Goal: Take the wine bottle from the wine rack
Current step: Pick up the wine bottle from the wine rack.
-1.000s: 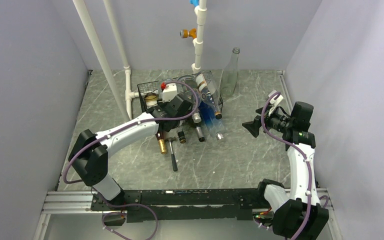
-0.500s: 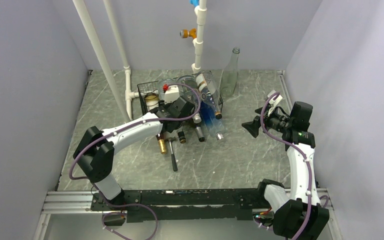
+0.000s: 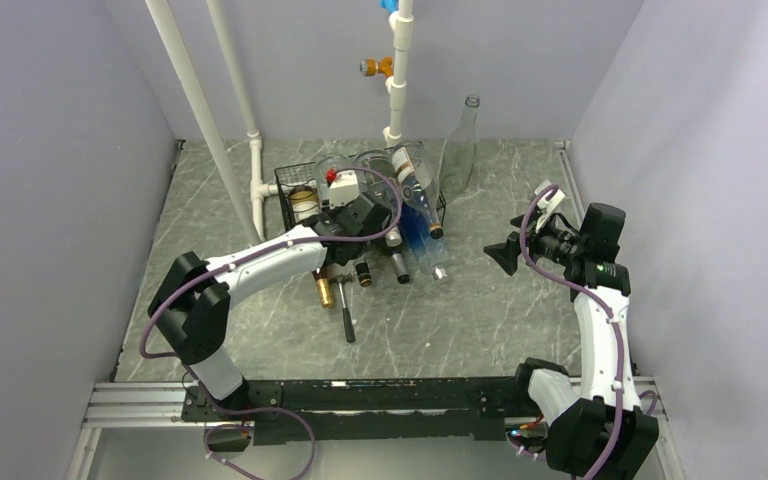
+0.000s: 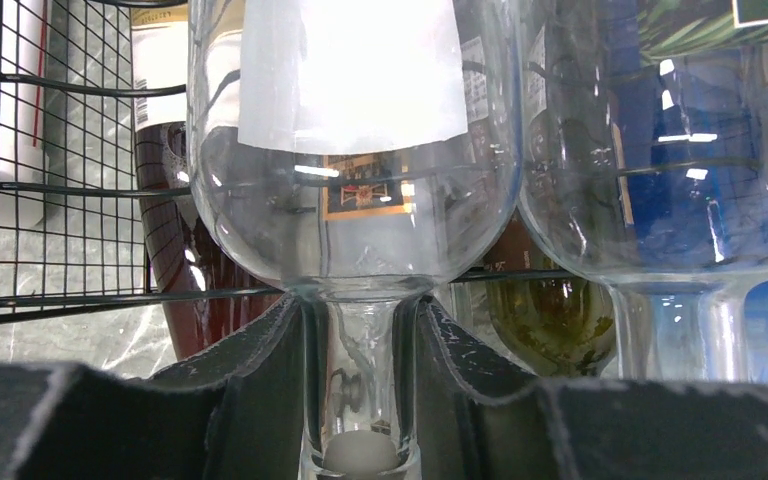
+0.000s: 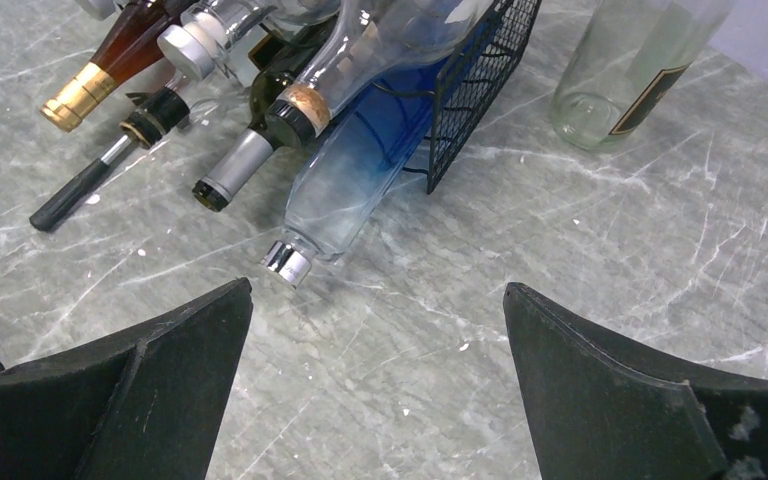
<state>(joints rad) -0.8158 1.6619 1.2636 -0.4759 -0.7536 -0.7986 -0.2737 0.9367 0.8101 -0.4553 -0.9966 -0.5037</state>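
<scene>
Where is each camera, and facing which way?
Top external: above, behind the bases, looking down on the table; both arms show.
Left wrist: on the left hand, facing the wine rack; its fingers clamp a clear bottle's neck.
Right wrist: on the open right hand, looking down at bottle necks.
Shared: the blue bottle, in all three.

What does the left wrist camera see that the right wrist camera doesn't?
Only the left wrist view: the left gripper closed on the neck of the clear bottle with the white label. Only the right wrist view: the open right gripper, bottle necks poking from the wine rack, an empty bottle standing beside it. Both: that rack and the marbled table.
</scene>
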